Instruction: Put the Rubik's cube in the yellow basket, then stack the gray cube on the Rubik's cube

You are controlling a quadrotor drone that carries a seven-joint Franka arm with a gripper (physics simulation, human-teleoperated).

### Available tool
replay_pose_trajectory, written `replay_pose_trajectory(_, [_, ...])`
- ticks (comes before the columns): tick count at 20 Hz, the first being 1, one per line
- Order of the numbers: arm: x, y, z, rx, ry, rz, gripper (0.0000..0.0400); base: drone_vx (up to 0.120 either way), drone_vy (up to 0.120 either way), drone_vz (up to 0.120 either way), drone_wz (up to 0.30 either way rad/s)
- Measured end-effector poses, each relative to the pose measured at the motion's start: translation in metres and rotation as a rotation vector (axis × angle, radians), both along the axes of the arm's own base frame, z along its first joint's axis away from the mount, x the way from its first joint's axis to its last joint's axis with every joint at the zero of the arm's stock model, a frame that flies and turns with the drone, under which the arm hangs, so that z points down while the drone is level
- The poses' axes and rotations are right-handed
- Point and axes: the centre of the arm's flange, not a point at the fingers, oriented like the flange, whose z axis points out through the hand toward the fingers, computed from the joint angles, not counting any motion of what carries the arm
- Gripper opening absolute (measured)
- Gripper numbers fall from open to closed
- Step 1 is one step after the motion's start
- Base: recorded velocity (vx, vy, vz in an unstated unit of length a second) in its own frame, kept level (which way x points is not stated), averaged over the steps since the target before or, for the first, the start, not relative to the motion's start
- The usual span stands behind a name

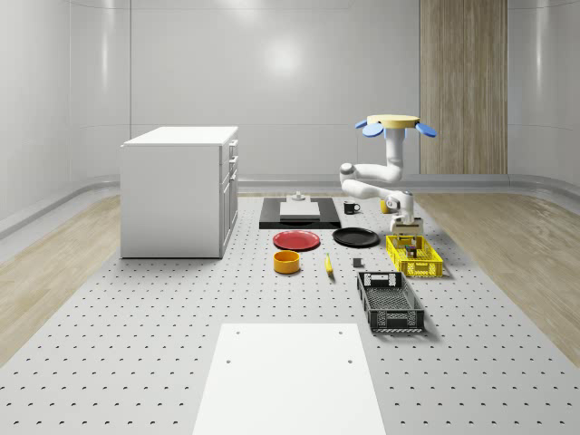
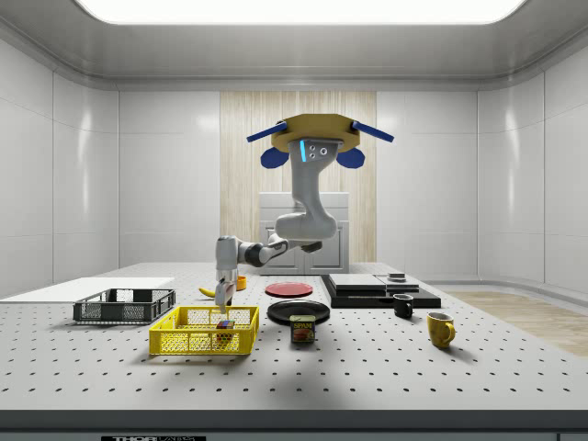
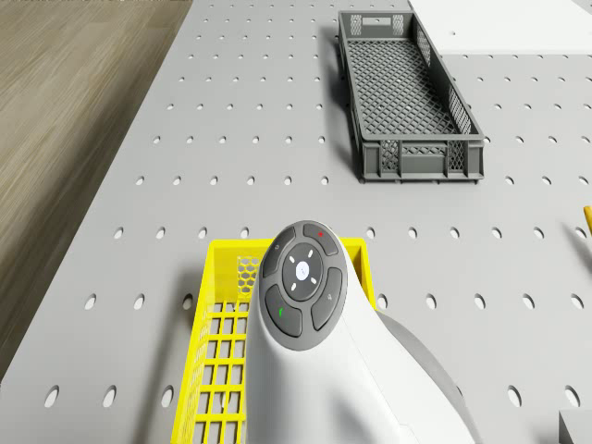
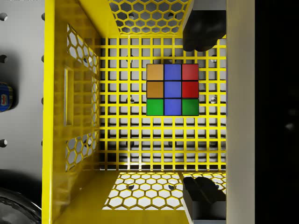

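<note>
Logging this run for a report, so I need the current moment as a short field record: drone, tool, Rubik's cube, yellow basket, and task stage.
drone: hovering above the table, beside the yellow mesh basket
tool: lowered over the basket, fingers spread wide, apart from the cube
multicoloured Rubik's cube: resting on the basket floor, released
yellow mesh basket: on the perforated grey table
task stage: first step looks done; gray cube not yet stacked
</note>
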Motion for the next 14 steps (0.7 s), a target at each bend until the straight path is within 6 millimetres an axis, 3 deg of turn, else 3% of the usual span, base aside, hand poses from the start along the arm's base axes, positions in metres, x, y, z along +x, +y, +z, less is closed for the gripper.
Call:
replay_pose_trajectory(3, [0.0000,0.0000,-0.0002,0.000,0.000,0.000,0.0399,0.000,-0.120,0.120,0.000])
replay_pose_trajectory(7, [0.0000,0.0000,-0.0003,0.000,0.000,0.000,0.0399,0.000,-0.120,0.010,0.000])
replay_pose_trajectory(12, [0.0000,0.0000,-0.0003,0.000,0.000,0.000,0.0400,0.112,-0.120,0.000,0.000])
replay_pose_trajectory(14, [0.0000,0.0000,-0.0003,0.000,0.000,0.000,0.0400,0.020,-0.120,0.000,0.000])
